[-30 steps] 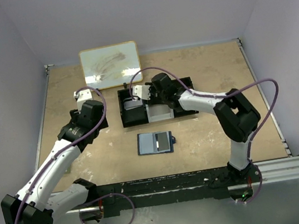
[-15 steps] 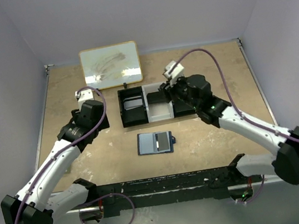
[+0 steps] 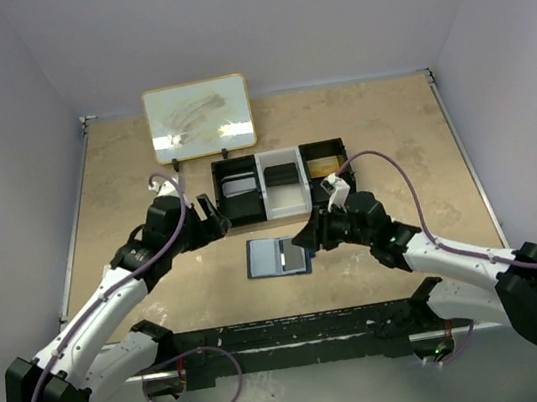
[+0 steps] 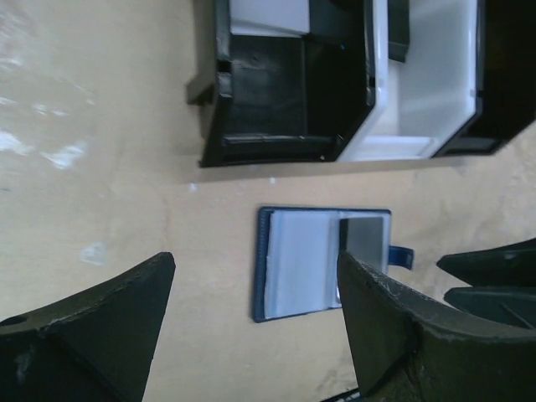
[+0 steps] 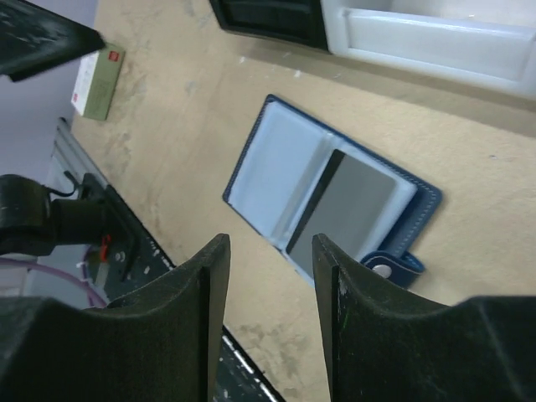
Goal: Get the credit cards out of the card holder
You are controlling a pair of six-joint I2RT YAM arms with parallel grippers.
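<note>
The card holder (image 3: 279, 257) is lying open and flat on the table (image 3: 390, 132), its long axis running left to right and its small tab (image 3: 310, 251) pointing right. A grey card (image 5: 347, 209) is sitting in the right-hand pocket. The right gripper (image 3: 303, 239) is hovering over that tab end, jaws parted around nothing. The left gripper (image 3: 212, 216) is hanging off to the left, spread wide and empty. Just beyond, the black tray (image 3: 233, 216) is lying crosswise, and a whiteboard (image 3: 199, 118) is standing behind it.
</note>
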